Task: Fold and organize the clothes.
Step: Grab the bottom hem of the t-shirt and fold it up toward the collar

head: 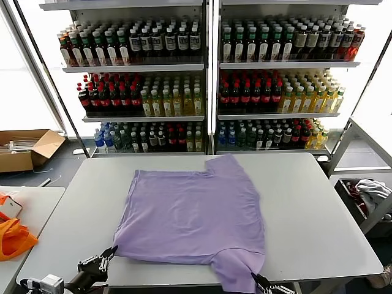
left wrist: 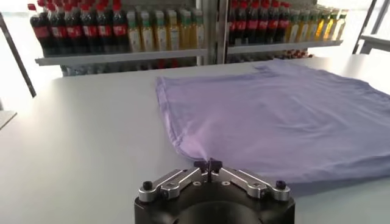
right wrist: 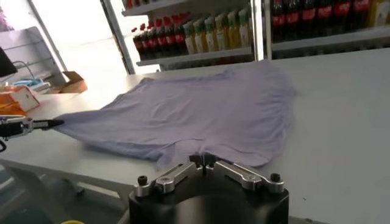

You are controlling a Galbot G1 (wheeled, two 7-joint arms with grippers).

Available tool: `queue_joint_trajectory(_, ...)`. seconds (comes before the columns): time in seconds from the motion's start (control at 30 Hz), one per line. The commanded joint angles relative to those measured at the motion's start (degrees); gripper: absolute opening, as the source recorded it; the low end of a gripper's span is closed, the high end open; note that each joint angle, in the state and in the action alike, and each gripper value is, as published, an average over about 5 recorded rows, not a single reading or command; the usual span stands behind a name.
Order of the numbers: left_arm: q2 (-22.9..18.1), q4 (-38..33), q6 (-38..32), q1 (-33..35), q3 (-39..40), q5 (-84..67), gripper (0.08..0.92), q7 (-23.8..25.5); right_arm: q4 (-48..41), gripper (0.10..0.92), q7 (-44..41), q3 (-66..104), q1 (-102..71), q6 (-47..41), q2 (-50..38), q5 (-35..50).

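The lavender T-shirt (head: 190,214) lies spread on the grey table (head: 318,208), plain side up, with one sleeve hanging over the front edge. My left gripper (head: 110,252) is at the shirt's near left corner. In the left wrist view it (left wrist: 208,164) is shut on the hem of the shirt (left wrist: 274,109). My right gripper (head: 257,280) is at the hanging sleeve. In the right wrist view it (right wrist: 204,159) is shut on the edge of the shirt (right wrist: 201,109). The left gripper (right wrist: 36,125) also shows far off there.
Shelves of bottles (head: 208,79) stand behind the table. Bright orange fabric (head: 13,237) lies on a side table at the left. A cardboard box (head: 24,147) sits on the floor beyond it. A white-and-red cloth heap (head: 370,191) lies in a bin at the right.
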Motion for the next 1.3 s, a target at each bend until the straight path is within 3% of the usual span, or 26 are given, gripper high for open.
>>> queue_joint_trajectory(0.03,4.96,0.21,2.57,-7.33,0.41,1.96,0.087,4.09,-0.78,0.105,6.96,0.14,12.97,-3.37,2.28,9.07)
queue_joint_trajectory(0.23,8.78,4.04,4.16,-15.34,4.03,1.7,0.087,6.23,-6.2,0.105,9.99,-3.09,24.42,-4.24,1.65,9.53)
queue_joint_trajectory(0.43,11.63,11.13,5.65,-27.48,10.28,0.99,0.087,6.84,-12.78,0.105,12.98,-8.71,36.36,-5.0,-1.18,9.45)
queue_joint_trajectory(0.7,9.88,22.18,6.72,-39.91,16.28,0.67,0.087,4.88,-26.46,0.105,14.0,-16.73,50.7,-6.82,-2.58,8.11)
queue_joint_trajectory(0.8,9.04,22.3,6.9,-39.37,15.41,0.68,0.087,4.51,-25.75,0.105,11.65,-16.98,50.0,-8.45,-3.58,7.9)
queue_joint_trajectory(0.93,8.4,17.36,6.98,-33.97,12.98,0.74,0.087,5.07,-16.26,0.13,11.07,-14.22,41.84,-13.58,-6.83,6.95)
queue_joint_trajectory(1.13,6.44,13.29,6.54,-27.65,10.87,1.68,0.087,5.21,-4.34,0.291,12.66,-8.86,18.99,-13.61,-8.42,2.11)
queue_joint_trajectory(1.3,5.01,10.14,6.5,-25.24,10.15,1.89,0.087,5.14,-2.4,0.439,12.14,-7.03,6.38,-9.58,-5.06,-5.28)
